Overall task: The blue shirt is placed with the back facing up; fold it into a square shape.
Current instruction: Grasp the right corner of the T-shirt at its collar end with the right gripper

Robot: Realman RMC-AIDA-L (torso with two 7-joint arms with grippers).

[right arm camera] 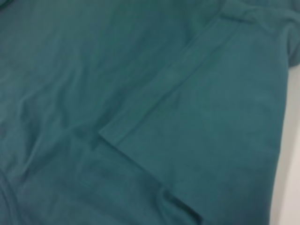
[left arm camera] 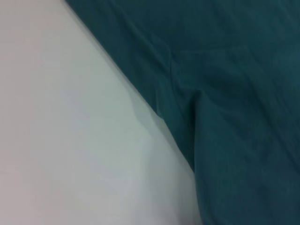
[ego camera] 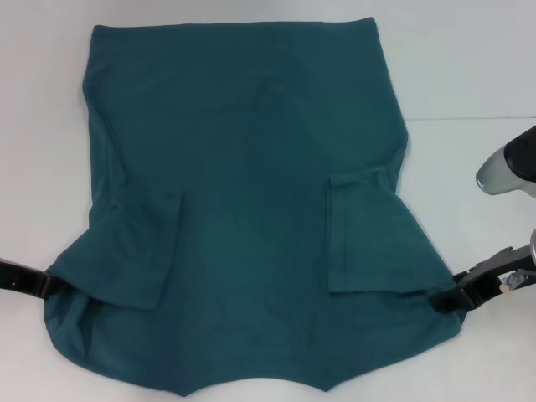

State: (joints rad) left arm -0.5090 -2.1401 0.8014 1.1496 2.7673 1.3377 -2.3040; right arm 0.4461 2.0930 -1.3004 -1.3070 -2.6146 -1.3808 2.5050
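Head view: blue shirt has both sleeves folded in; body folds remain. Left gripper and right gripper pinch its near corners.

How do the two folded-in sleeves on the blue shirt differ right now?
On the blue shirt, the left sleeve lies wider and slanted, reaching nearer the robot. The right sleeve lies narrower and straighter. Both are folded inward onto the body, with the left pincer and right pincer at the shirt's edges.

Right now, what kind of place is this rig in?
Probably a lab folding bench, not a home: a bare white table, only the blue shirt on it, sleeves folded in, with the left end effector and right end effector at its near corners.
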